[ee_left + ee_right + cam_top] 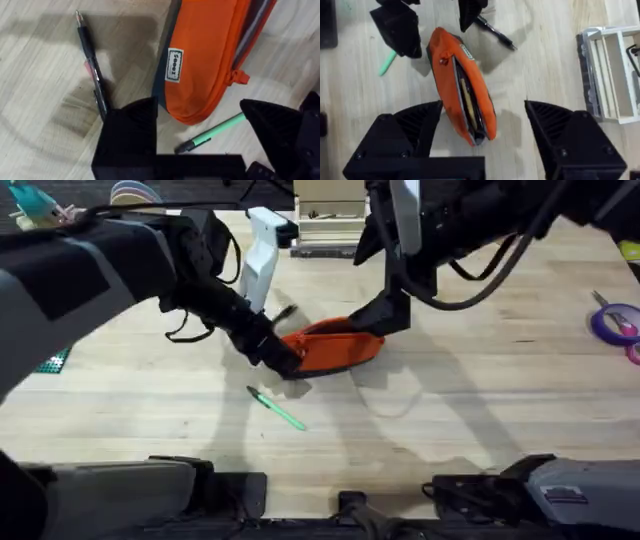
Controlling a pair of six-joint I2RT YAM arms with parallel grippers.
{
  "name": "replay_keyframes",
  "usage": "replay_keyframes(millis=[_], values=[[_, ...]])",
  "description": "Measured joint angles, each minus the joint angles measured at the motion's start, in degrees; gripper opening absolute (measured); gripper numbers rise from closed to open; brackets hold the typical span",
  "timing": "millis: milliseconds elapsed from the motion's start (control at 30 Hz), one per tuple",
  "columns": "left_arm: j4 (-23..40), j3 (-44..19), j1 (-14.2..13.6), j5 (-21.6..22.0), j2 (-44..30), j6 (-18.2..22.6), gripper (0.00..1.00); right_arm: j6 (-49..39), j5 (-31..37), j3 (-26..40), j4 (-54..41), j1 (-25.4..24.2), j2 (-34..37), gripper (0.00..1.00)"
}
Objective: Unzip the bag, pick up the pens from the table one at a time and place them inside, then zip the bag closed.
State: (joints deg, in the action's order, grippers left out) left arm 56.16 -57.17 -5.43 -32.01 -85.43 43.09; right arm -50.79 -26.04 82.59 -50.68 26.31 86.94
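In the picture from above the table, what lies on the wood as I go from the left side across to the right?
Green pen → orange bag, with a gripper at each end of it → purple-handled scissors at the far right edge. The black pen sits behind the bag's left end, so its place is unclear.

One bag (335, 348), two pens (93, 70)

You have a light wooden table (480, 410) of jointed planks. Near the middle of the overhead frame the orange bag (335, 348) lies on it, its zipper open in the right wrist view. The green pen (277, 409) rests on the wood just below and left of the bag. The black pen (91, 70) lies beside the bag's other long side. At the right edge sit purple-handled scissors (615, 320); a white tray (610, 75) rests at the upper middle.
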Motion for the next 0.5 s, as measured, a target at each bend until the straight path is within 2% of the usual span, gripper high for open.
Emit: replay_keyframes(millis=[267,500], values=[[0.01,0.00,1.10,0.00,0.81,0.71,0.995,-2.85,6.58,2.85,-5.24,4.89,0.00,0.996],[0.56,0.00,4.04,0.02,12.80,3.42,0.995,-3.79,11.44,3.08,-6.41,9.27,0.01,0.996]])
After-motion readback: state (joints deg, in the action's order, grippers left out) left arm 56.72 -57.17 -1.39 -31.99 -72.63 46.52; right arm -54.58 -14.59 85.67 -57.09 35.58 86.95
